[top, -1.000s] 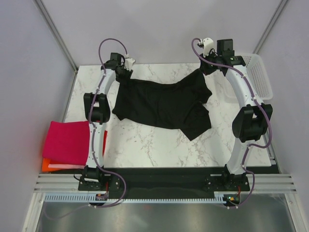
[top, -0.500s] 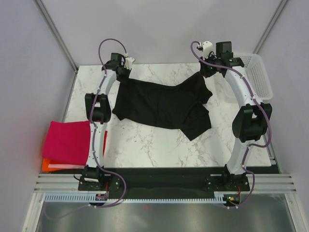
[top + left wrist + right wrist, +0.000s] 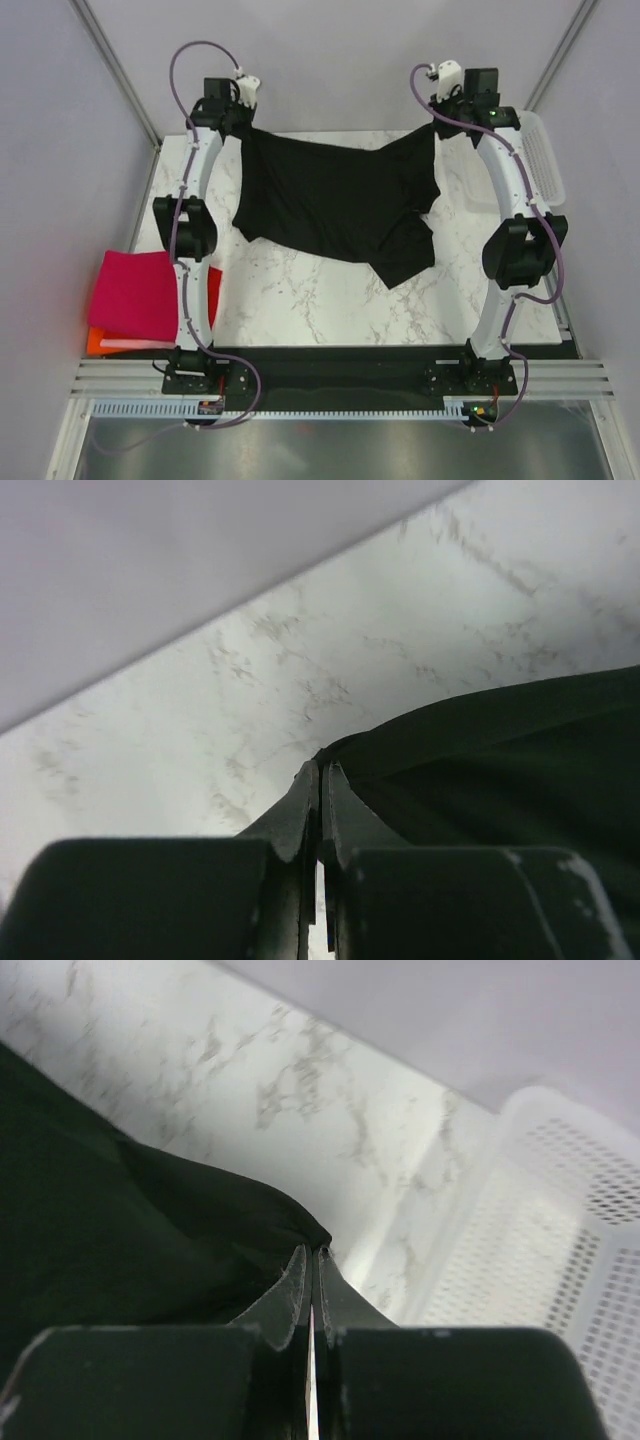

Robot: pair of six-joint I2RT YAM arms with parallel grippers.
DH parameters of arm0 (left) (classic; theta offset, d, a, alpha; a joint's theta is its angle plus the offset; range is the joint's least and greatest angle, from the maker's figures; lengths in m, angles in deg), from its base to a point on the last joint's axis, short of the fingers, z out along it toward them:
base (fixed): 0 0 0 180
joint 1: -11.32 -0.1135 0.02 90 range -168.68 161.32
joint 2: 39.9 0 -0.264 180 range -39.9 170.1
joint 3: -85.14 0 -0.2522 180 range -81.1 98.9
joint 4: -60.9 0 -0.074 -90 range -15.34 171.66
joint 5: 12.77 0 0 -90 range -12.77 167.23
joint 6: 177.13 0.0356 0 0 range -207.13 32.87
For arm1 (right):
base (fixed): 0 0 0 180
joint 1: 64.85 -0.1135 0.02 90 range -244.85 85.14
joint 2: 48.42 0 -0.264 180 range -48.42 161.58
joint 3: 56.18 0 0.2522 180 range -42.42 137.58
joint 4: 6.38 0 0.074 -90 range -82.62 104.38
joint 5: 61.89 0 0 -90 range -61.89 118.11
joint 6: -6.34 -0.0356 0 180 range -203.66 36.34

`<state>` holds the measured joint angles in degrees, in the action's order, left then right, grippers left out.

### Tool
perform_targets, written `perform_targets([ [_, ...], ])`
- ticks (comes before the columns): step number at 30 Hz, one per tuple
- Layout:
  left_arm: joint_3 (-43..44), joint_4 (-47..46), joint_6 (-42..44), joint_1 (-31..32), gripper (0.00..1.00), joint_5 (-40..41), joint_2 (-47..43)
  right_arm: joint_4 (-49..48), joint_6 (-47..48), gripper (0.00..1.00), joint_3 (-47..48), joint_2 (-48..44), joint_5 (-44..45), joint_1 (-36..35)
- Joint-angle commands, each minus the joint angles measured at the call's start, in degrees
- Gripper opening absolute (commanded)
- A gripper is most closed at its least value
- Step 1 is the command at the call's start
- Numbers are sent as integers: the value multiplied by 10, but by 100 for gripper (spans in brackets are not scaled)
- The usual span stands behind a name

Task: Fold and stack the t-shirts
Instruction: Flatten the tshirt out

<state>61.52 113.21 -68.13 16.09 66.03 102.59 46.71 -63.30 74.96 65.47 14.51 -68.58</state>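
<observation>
A black t-shirt [image 3: 335, 205] hangs stretched between both arms at the far side of the marble table [image 3: 300, 300], its lower part still draped on the top. My left gripper [image 3: 243, 118] is shut on the shirt's far-left corner [image 3: 335, 750]. My right gripper [image 3: 437, 122] is shut on the far-right corner [image 3: 310, 1232]. In each wrist view the fingers meet on black cloth, the left gripper [image 3: 321, 770] and right gripper [image 3: 312, 1253] raised above the table. Folded t-shirts lie stacked on the table's near-left corner, magenta-pink [image 3: 135, 295] on top, red [image 3: 214, 300] and orange [image 3: 95, 342] beneath.
A white mesh basket [image 3: 540, 160] stands at the far right, close to the right arm, and shows as the basket [image 3: 560, 1240] in the right wrist view. Grey walls close in behind and at both sides.
The left gripper has closed on the shirt's corner. Both arms have risen and moved back, lifting the far edge of the black shirt off the table.
</observation>
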Motion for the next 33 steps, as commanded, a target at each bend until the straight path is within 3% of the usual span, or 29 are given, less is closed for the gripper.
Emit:
perform_targets([
  [1, -23, -63, -24, -29, 2, -39, -166, -41, -30, 0, 65, -2, 42, 28],
  [6, -146, -137, -6, -47, 2, -52, -324, -54, -6, 0, 101, -42, 41, 30],
  [21, -413, -167, 53, -47, 2, -64, -669, -53, -10, 0, 69, -282, 48, 30],
  [28, -535, -190, 63, -47, 2, -64, -866, 21, 42, 0, 43, -420, 43, 30],
  [33, -560, -168, 67, -47, 2, -86, -988, 62, 60, 0, 52, -526, 56, 30],
])
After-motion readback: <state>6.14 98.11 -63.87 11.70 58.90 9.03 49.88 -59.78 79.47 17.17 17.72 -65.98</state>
